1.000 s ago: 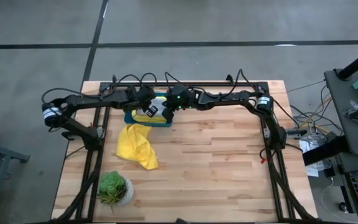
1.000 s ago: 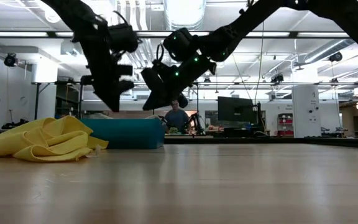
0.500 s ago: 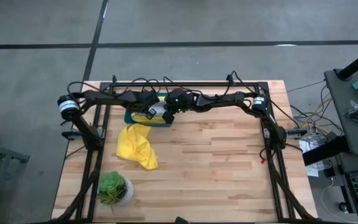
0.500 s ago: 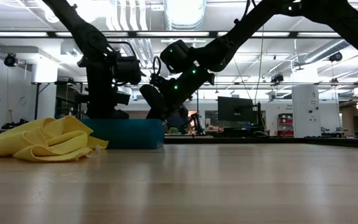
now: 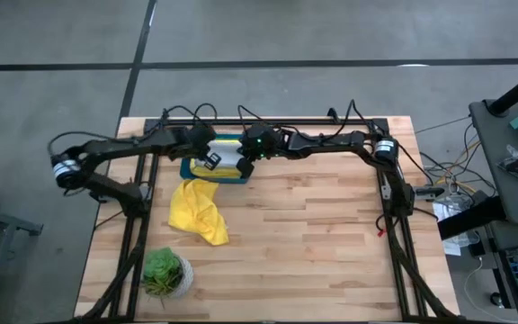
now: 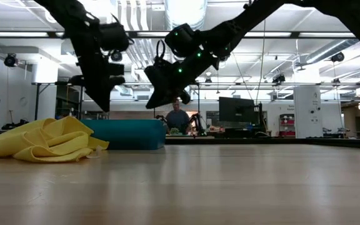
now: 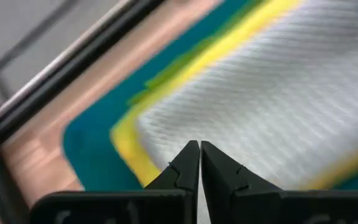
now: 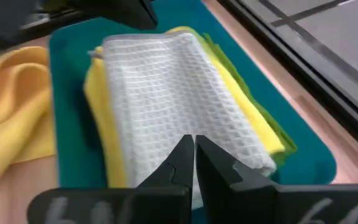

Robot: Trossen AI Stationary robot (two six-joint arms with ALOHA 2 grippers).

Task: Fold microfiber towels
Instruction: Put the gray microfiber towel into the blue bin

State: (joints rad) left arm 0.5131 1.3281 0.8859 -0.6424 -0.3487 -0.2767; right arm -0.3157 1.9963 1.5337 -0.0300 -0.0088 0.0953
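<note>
Grey towel [image 8: 179, 99] beneath closed jaws

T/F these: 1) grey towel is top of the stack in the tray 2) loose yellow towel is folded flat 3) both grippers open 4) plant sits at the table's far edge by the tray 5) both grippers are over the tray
1) True: the pale grey towel lies on top of the stack in the teal tray.
2) False: the loose yellow towel lies crumpled on the table, beside the tray.
3) False: left gripper and right gripper both have their fingers shut, holding nothing.
4) False: the potted plant stands near the front left corner, away from the tray.
5) True.
</note>
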